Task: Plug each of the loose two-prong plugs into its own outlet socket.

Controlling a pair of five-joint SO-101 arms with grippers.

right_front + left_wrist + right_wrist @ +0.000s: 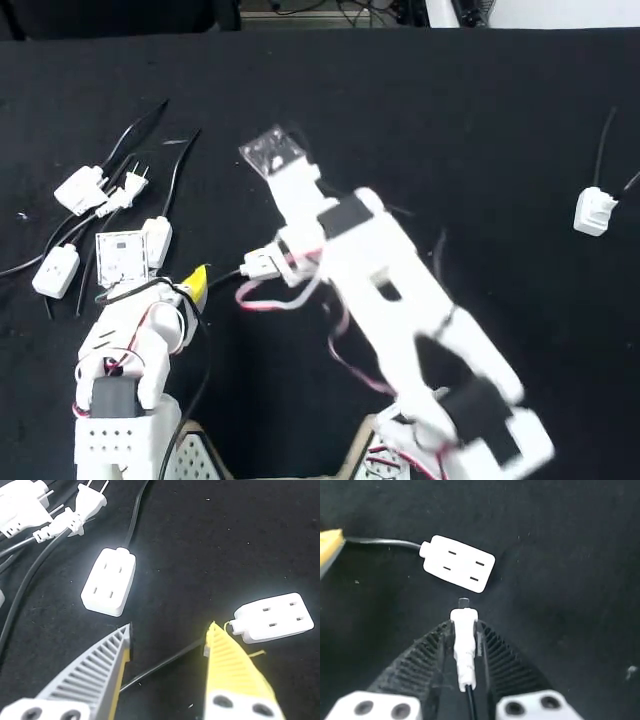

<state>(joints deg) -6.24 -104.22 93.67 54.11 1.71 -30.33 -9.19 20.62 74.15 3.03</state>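
The right gripper (pixel 464 626) is clamped on a white two-prong plug (pixel 464 647), its fingers pressed against the plug's sides and its black cord running back between them. The prongs (pixel 464 601) stick out just past the fingertips, near the edge of a white outlet block (pixel 459 563) but not touching it. The block lies flat on the black table (pixel 450 120), slot face up.

The first risk is the alignment. The prongs seem to point mostly down beside the block, not into the slots, so a straight push would probably meet the table instead of seating the plug. The plug would need moving over the slots and lining up first.

The second risk is that nothing pins the block. The left gripper (pixel 167 630) stands open, its grey and yellow fingers straddling the block's cord (pixel 160 665) without closing on it. The yellow finger (pixel 230 665) sits just beside the block's cord end. Any off-centre pressure could spin the light block on the cloth.

A third risk is the hold itself: if a prong catches a slot edge, the plug could twist or slip back in the fingers.

Farther off, a second outlet block (pixel 109 581) and a loose plug (pixel 92 497) lie among tangled cords; a dragged cord could disturb them.
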